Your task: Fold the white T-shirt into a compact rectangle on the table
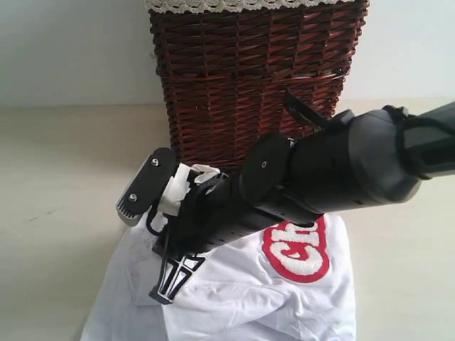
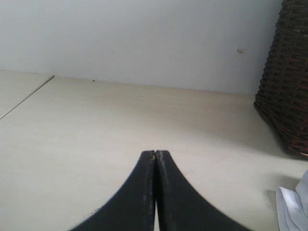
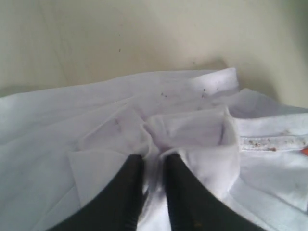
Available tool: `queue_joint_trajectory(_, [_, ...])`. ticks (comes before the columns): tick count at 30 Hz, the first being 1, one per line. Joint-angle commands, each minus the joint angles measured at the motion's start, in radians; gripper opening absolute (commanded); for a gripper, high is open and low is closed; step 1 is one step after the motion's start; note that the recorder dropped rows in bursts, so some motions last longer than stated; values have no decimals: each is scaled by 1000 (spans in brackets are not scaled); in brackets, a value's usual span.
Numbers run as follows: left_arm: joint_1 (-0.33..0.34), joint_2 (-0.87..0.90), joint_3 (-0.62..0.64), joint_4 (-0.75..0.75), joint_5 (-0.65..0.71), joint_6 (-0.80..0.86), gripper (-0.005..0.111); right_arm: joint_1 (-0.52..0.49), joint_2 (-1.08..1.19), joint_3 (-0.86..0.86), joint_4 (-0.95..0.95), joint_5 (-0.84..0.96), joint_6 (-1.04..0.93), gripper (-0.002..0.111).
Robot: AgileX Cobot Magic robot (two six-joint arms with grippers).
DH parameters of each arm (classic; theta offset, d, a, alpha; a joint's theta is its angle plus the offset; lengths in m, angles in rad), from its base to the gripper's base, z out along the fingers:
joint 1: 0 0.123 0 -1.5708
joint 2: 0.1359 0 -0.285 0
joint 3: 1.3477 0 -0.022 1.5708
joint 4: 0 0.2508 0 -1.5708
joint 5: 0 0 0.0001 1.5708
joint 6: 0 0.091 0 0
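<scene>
Nearest the lens in the exterior view: black right arm [image 1: 341, 167], extended from the right edge across the middle and angled down onto the white T-shirt [image 1: 242, 298]; right jaws at its lower end, over the left part of the shirt.

White T-shirt spread on the pale surface [image 1: 57, 185], directly in front of the wicker basket [image 1: 249, 71], crumpled and partly folded; fuzzy white letters [image 1: 298, 250] outlined in red facing up on its right part, half hidden beneath the arm.

Dark brown wicker basket upright at the rear centre, with white lace trim [image 1: 249, 6] along its top rim; plain pale wall [image 1: 71, 50] behind.

Right wrist view: right jaws parted by a narrow gap, tips set down into bunched cloth of the white T-shirt [image 3: 96, 125], shadowed cloth visible in the gap; pinched or let go, impossible to tell; puckered fold just ahead of the tips; collar band [image 3: 274, 142] to one side, speckled with small dark marks.

Left wrist view: left jaws clenched, the two black fingers [image 2: 139, 197] pressed together along their length with nothing between them, held over bare surface [image 2: 120, 125]; wicker basket [image 2: 288, 72] at one edge of the view; small corner of the white T-shirt [image 2: 293, 207] near it, well apart from the left jaws.
</scene>
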Motion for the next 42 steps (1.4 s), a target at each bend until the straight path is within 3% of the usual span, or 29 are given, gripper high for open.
queue_joint_trajectory(1, [2, -4, -1, 3, 1, -4, 0, 1, -1, -6, 23, -56, 0, 43])
queue_joint_trajectory(4, [2, -4, -1, 3, 1, -4, 0, 1, -20, -6, 31, -62, 0, 49])
queue_joint_trajectory(12, [2, -4, -1, 3, 1, -4, 0, 1, -194, -6, 31, 2, 0, 49])
queue_joint_trajectory(17, [2, -4, -1, 3, 1, -4, 0, 1, -286, -6, -259, 555, -82, 49])
queue_joint_trajectory(19, [2, -4, -1, 3, 1, -4, 0, 1, -291, 6, -330, 688, -119, 49])
queue_joint_trajectory(28, [2, -4, -1, 3, 1, -4, 0, 1, -198, 152, -412, 474, -237, 49])
queue_joint_trajectory(34, [2, -4, -1, 3, 1, -4, 0, 1, -126, 156, -240, 440, -431, 49])
queue_joint_trajectory(42, [2, -4, -1, 3, 1, -4, 0, 1, -34, 156, -250, 359, -442, 49])
